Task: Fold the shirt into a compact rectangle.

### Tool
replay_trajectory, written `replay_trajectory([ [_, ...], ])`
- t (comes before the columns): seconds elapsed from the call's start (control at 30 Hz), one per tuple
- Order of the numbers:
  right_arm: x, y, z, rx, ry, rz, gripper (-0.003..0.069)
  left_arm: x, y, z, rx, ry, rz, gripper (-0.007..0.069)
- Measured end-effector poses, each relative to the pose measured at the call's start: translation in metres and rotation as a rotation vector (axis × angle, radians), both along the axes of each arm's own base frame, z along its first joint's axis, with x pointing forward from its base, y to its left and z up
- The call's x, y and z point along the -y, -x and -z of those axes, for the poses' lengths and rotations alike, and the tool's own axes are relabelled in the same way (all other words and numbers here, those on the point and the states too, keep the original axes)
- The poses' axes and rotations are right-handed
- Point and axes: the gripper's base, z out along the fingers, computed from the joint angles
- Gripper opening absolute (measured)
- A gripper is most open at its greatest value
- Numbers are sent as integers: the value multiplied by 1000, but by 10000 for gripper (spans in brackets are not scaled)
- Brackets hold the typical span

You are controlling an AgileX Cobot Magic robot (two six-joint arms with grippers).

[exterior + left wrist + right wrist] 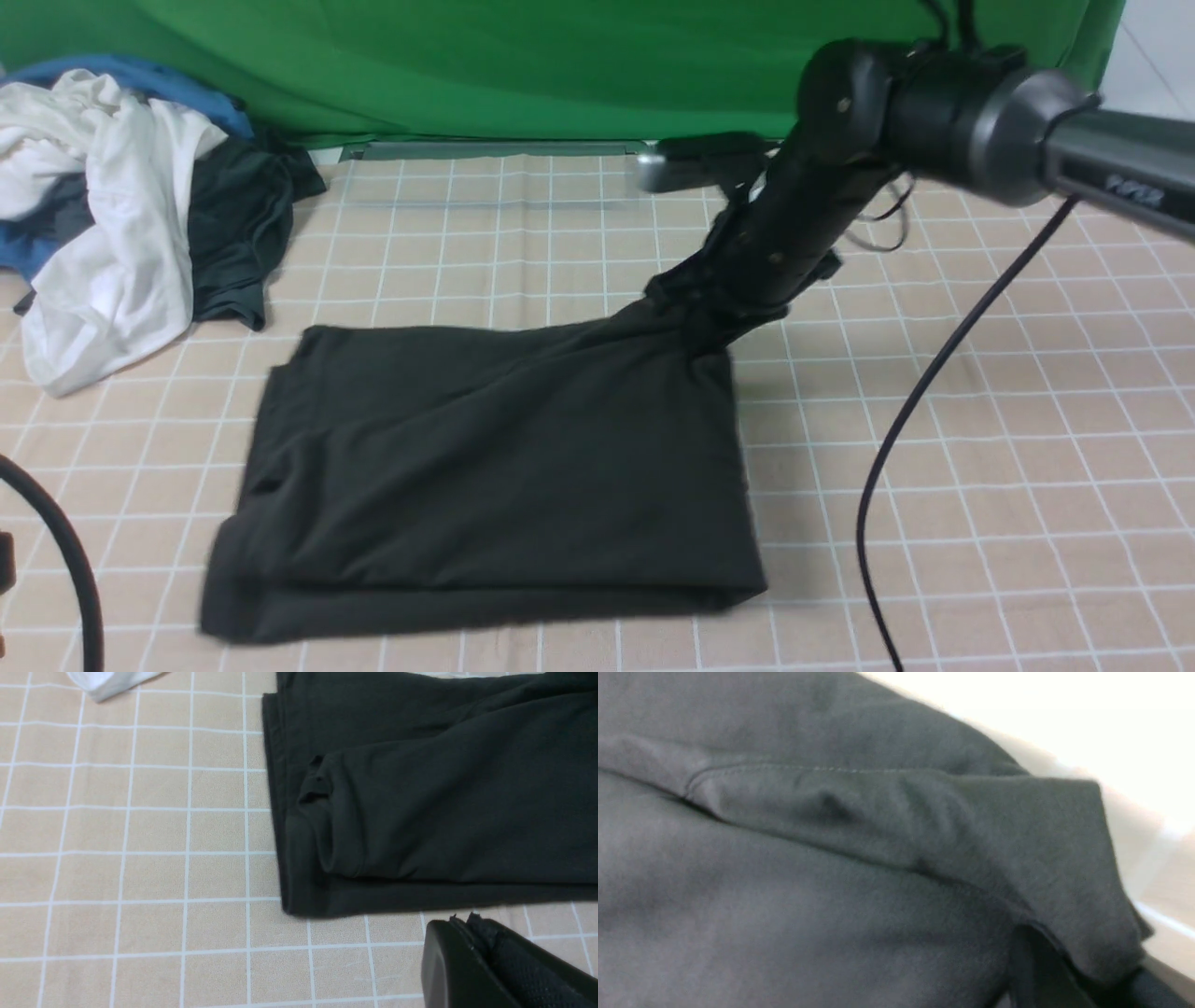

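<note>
1. The right gripper's jaws are holding the lifted far right corner of the shirt.
2. The left gripper is showing only its dark tip at the left wrist picture's edge.
3. The clothes pile is running off the front picture's left edge.
4. The right wrist view is blurring the shirt's hem.
</note>
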Motion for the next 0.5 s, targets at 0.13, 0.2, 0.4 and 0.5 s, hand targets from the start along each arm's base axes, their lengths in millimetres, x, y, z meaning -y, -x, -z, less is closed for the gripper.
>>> replay_trajectory([
  [0.13,12,-5,-1,10,24,14,144,0,0,0,0,-1,1,18],
  [0.2,12,-5,-1,19,28,13,181,0,0,0,0,-1,1,18],
  [0.4,21,-8,-22,26,171,-53,379,0,0,0,4,-1,1,18],
  [0.5,32,-8,-53,72,278,-63,304,0,-1,-1,15,1,1,18],
])
